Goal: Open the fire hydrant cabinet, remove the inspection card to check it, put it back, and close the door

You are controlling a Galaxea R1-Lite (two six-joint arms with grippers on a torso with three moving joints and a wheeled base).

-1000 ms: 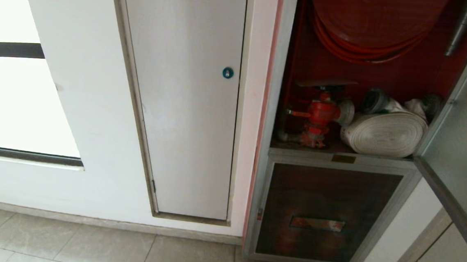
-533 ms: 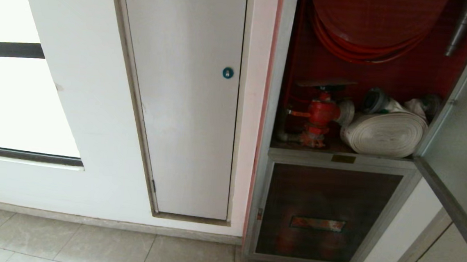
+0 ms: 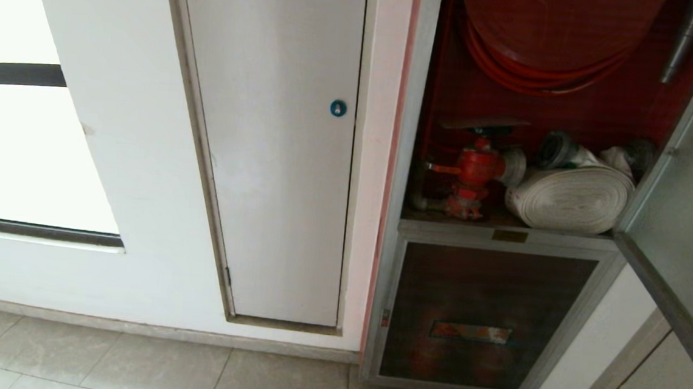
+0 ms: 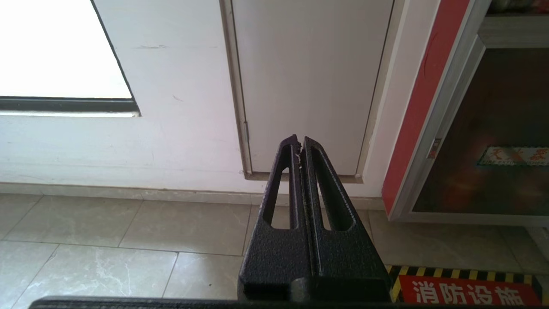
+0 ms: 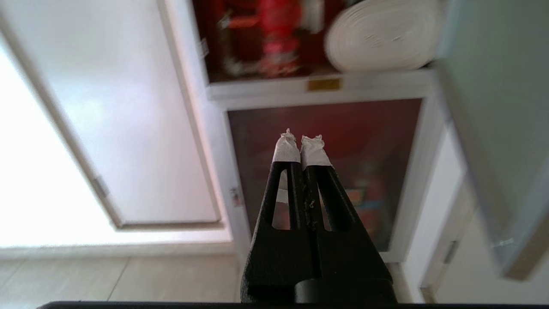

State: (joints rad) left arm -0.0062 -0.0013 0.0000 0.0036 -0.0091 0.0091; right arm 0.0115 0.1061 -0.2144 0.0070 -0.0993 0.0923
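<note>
The fire hydrant cabinet (image 3: pixel 406 162) has a brushed silver metal frame, the rolled hose (image 3: pixel 572 198) is white woven cloth, and the floor (image 3: pixel 127 365) is smooth, glossy tile.

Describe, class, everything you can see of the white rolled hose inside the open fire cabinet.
The white rolled hose is a flat, fabric-looking band wound into a tight coil. It lies tilted on the floor of the fire hydrant cabinet, right of the red valve and below the red hose reel. Metal-looking couplings sit just behind it. Neither gripper touches it. The right wrist view shows it blurred, above the lower dark panel.
</note>
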